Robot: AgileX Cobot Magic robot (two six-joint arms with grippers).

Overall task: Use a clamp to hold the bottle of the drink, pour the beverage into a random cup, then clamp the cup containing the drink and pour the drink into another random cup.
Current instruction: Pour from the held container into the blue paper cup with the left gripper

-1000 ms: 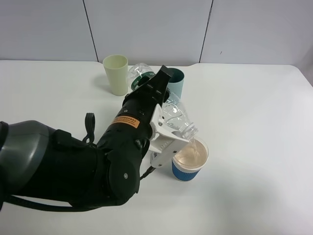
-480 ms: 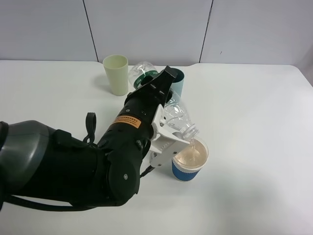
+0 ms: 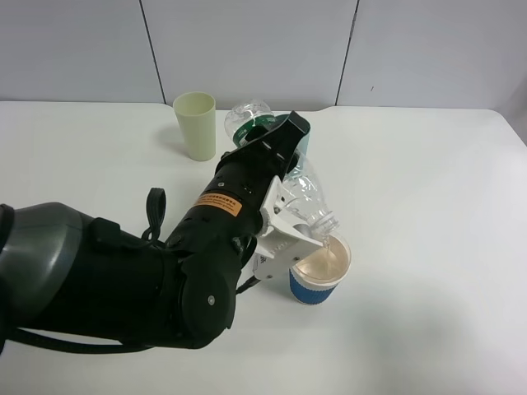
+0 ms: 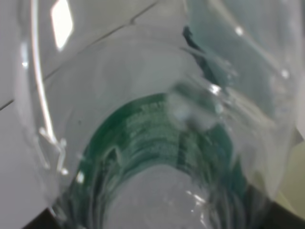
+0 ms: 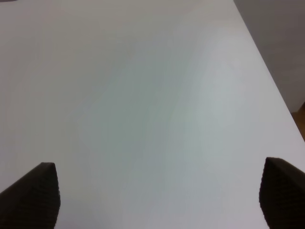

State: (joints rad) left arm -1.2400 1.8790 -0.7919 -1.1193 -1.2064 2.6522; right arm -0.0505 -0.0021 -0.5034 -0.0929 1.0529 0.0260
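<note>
Table [image 3: 428, 206] comes first: we see a white surface that fills the exterior high view up to a pale panelled wall.

The left arm [image 3: 123, 288], bulky and black, reaches in from the lower left of that view toward the middle of the table.

At its end, the left gripper [image 3: 290, 226] has its black fingers closed around the bottle [image 3: 306, 193]. The grip sits on the ribbed clear body, between the shoulder and the dark green label.

We find the bottle tilted steeply. Its base is raised toward the back of the table and its open mouth points down, just over the far rim of the paper cup [image 3: 317, 284]. In the left wrist view the bottle [image 4: 157, 143] fills the picture, blurred, and we can read only clear plastic and the green label.

The pale yellow-green tumbler [image 3: 196, 123] stands upright near the back edge, left of the bottle's base and apart from it.

The teal tumbler [image 3: 306, 148] is mostly hidden behind the gripper housing; we see only a sliver.

The paper cup stands upright just right of the white bracket. The beverage [image 3: 323, 265] lies inside it, against the peach lining.

The right gripper [image 5: 157, 200] shows two dark fingertips [image 5: 33, 195] spread wide over bare table, with nothing between them.
</note>
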